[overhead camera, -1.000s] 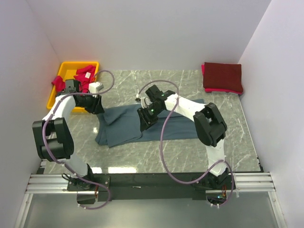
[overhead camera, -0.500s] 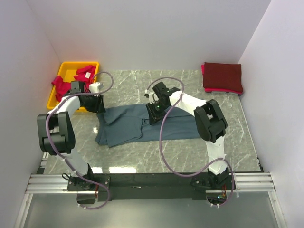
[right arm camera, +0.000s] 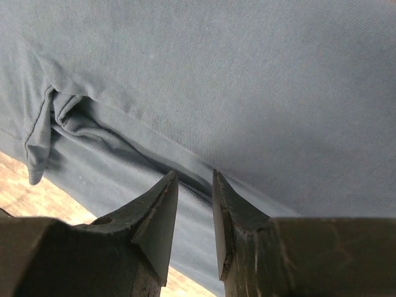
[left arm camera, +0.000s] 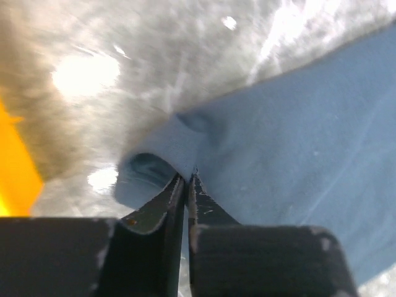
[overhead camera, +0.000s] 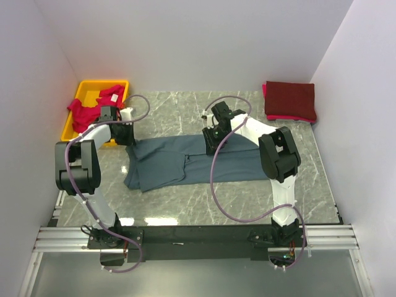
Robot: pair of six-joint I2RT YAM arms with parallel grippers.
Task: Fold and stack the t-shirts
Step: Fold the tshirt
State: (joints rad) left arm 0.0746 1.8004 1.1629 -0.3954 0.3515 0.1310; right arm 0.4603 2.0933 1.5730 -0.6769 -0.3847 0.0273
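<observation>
Both arms are low over the table | left gripper (left arm camera: 187,177) is pinching blue-grey shirt (overhead camera: 179,164) corner | right gripper (right arm camera: 195,180) jaws are hanging apart | I am fearing that thin pinch slipping

Bright even light; glare patches on the table (left arm camera: 185,55), left wrist view blurred.

spread t-shirt (overhead camera: 185,162) mid table (overhead camera: 309,185) | bin (overhead camera: 102,83) far left, second t-shirt (overhead camera: 108,98) inside | folded t-shirts (overhead camera: 289,99) far right

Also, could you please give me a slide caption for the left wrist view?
Left pincer pinching the edge of the blue-grey shirt on the marble table.
</observation>
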